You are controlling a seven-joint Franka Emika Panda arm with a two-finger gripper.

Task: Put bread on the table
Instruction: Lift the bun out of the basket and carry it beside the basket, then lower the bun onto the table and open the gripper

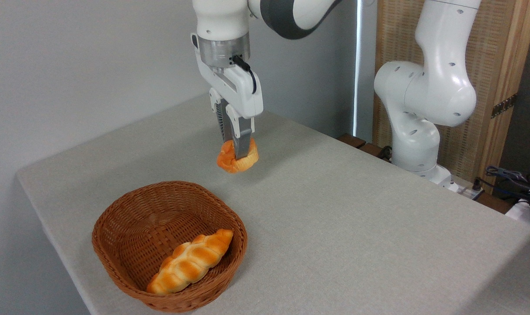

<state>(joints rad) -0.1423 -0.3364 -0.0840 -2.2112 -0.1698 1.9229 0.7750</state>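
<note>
One claw clamped on round orange bun, hanging above bench; braided loaf in wicker basket.

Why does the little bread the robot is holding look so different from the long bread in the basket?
The bread is small, round and deeper orange; the braided loaf is long, plaited and paler golden. The bread is pinched in the gripper, while the braided loaf lies in the wicker basket. The bread is beyond the basket, over the table; it does not touch the table. Both have glossy baked-looking crusts.
</note>
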